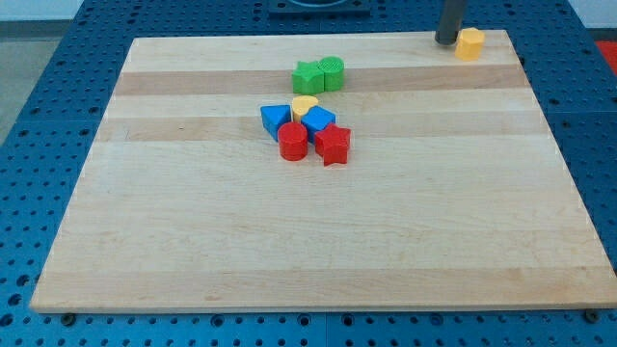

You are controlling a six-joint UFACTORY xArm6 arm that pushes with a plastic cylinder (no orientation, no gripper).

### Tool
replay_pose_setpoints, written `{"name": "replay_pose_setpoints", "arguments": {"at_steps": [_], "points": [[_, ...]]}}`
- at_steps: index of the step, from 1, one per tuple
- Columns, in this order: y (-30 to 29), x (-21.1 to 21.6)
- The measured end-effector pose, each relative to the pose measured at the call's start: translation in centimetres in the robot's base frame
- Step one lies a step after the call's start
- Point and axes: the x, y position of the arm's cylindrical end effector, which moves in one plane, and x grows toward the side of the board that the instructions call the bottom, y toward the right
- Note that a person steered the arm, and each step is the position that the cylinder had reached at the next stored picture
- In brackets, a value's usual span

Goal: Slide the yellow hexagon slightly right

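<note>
Cluster a bit left of the worktop [318, 260] centre: blue block [274, 120], shape unclear, then red cylinder [293, 142], yellow heart [305, 103], blue cube [319, 120], red star [334, 146], all touching or nearly so. Just toward the top edge: green star [308, 76] touching a second green block [333, 71], roughly round. Top right corner: rod comes down from the top edge, the tip [446, 40] sits just left of the yellow hexagon [469, 43], touching or almost. No jaws on this rig, only the rod.
</note>
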Motion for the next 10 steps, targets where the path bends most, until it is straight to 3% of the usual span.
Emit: {"name": "replay_pose_setpoints", "arguments": {"at_steps": [6,7,10], "points": [[0.6,0.4],[0.6,-1.0],[4.3,-1.9]]}}
